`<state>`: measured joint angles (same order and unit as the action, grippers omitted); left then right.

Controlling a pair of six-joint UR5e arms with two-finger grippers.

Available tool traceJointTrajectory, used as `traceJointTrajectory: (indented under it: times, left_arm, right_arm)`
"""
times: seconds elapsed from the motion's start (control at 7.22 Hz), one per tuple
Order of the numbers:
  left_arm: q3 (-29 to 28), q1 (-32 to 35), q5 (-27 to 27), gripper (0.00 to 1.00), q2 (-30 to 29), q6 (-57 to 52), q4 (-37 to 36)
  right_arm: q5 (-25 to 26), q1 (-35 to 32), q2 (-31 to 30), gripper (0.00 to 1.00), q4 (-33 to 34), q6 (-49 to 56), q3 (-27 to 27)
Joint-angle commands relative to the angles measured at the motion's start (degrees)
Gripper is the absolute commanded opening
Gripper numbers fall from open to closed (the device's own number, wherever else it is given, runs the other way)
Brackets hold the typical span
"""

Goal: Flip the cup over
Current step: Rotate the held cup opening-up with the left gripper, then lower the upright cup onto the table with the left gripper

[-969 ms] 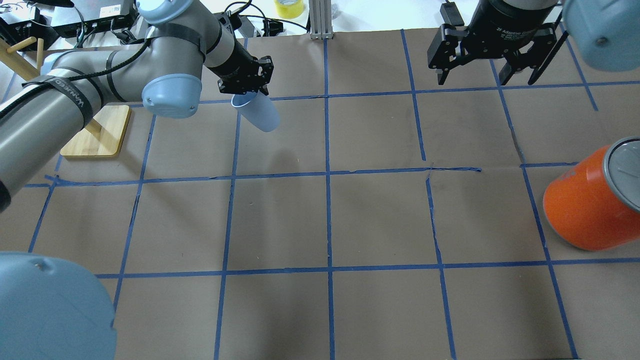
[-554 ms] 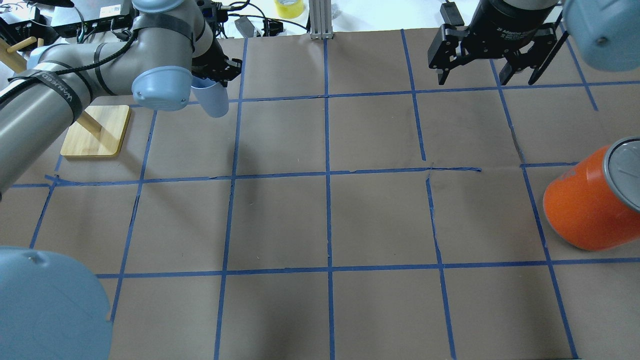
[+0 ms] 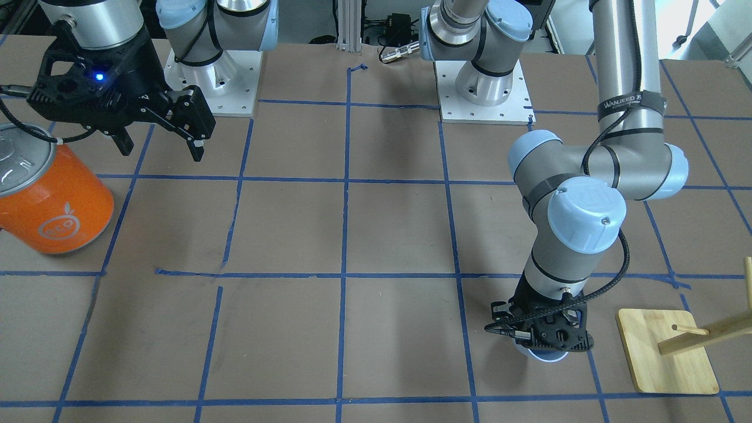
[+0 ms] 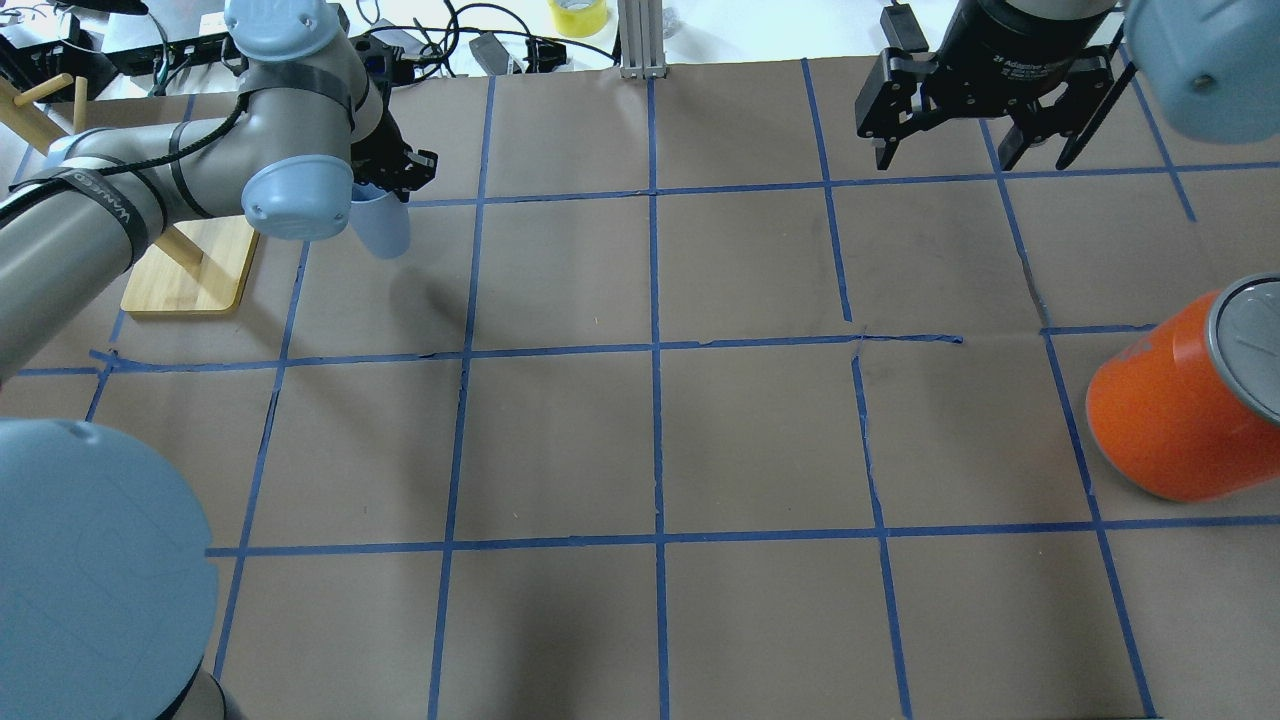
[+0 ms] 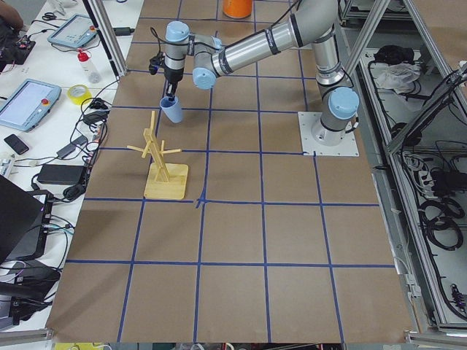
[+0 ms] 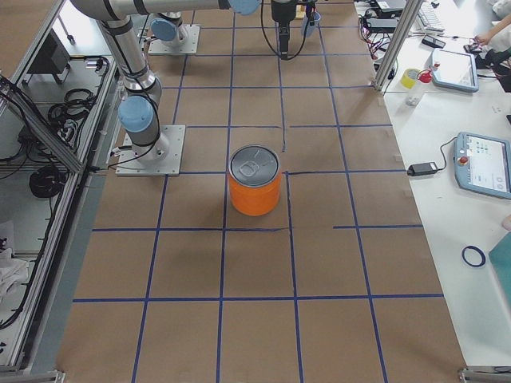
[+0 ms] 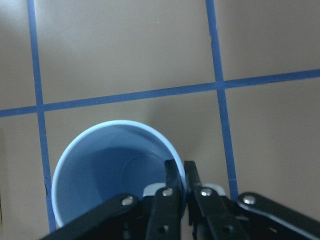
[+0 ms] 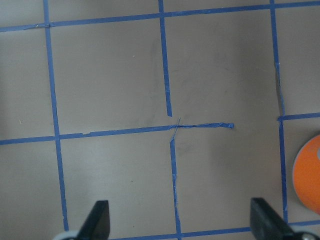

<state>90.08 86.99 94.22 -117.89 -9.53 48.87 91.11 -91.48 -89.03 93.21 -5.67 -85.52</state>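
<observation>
While the orange can [image 4: 1165,410] sits nearest in the overhead view, it's well apart from the wooden stand [image 4: 190,265], over at the opposite side of the table [image 4: 760,440]; it stands upright w/ silver lid up. Next out is the stand itself, base flat on the paper, pegs slanting off its post. The cup [image 4: 382,225] is near the stand's base on the can-ward side, w/ a gap between them. It's upright, mouth up, and its blue inside shows in the left wrist cam. The left gripper [image 7: 181,177] points down from above & is clamped on the cup's rim: one finger [image 7: 172,175] inside the wall, the other outside. The cup's base is off the paper, held up in the air. Farthest, the right gripper [image 3: 160,147] hangs high, far from the stand on the can's side, fingers spread wide apart.
</observation>
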Motion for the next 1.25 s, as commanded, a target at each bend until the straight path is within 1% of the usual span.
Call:
traceJointTrajectory:
  times: [0.0,0.28,0.42,0.55,0.69,0.83,0.97,1.11]
  left_arm:
    - [0.4,-0.2,0.0,0.00,-1.4,0.1,0.0]
    - [0.5,-0.2,-0.2,0.00,-1.4,1.0,0.0]
    - [1.4,-0.2,0.0,0.20,-1.3,0.9,0.0]
    - [1.9,-0.2,-0.2,0.29,-0.6,1.0,0.0]
    - [2.1,-0.2,0.0,0.66,-0.1,0.8,0.1]
    - [2.1,-0.2,0.4,1.00,0.5,1.0,0.7]
    - [1.6,0.0,0.5,1.00,2.0,1.0,3.6]
    - [0.7,0.2,0.7,1.00,4.9,1.1,8.6]
  right_arm:
    - [0.0,-0.1,-0.1,1.00,0.0,0.0,0.0]
    - [0.1,-0.1,-0.2,1.00,0.0,0.0,-0.2]
    - [0.1,-0.1,-0.2,1.00,-0.2,0.0,-0.3]
    - [0.1,-0.1,-0.1,1.00,0.0,0.0,-0.2]
    - [0.0,-0.1,-0.2,1.00,-0.1,0.0,-0.2]
    - [0.1,-0.1,-0.3,1.00,-0.3,0.6,0.0]
    - [0.8,-0.1,-0.7,1.00,-3.6,0.7,-0.2]
    - [0.8,-0.1,-1.1,1.00,-4.7,0.7,0.0]
